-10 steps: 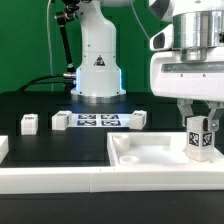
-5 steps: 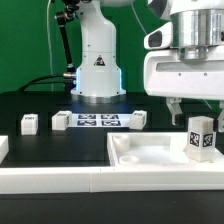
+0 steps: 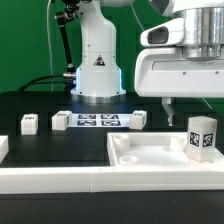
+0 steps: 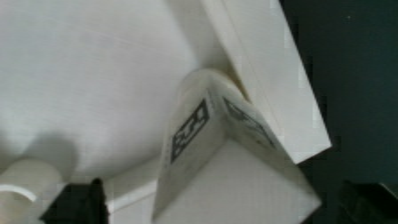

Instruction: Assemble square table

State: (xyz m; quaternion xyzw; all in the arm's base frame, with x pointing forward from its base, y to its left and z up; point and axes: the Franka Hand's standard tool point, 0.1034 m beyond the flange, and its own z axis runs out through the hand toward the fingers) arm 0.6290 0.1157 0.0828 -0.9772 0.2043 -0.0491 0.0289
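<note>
The white square tabletop [image 3: 150, 152] lies at the front, rim up, in the exterior view. One white tagged leg [image 3: 201, 137] stands upright in its corner on the exterior view's right. My gripper [image 3: 194, 108] hangs just above that leg, open, with the leg's top loose between its fingers [image 3: 167, 106]. The wrist view looks down on the same leg [image 4: 217, 128], which stands by the tabletop's raised rim [image 4: 267, 70]. A dark fingertip [image 4: 77, 200] shows beside the leg, apart from it. Three more legs [image 3: 29, 123] [image 3: 60, 119] [image 3: 138, 119] lie on the black table behind.
The marker board [image 3: 98, 121] lies flat between the loose legs. Behind it stands the arm's white base [image 3: 98, 68]. A long white border rail [image 3: 55, 178] runs along the front edge. A round socket [image 3: 128, 157] sits in the tabletop's near corner.
The gripper has opened and let go of the leg. The leg stays upright in the tabletop's corner.
</note>
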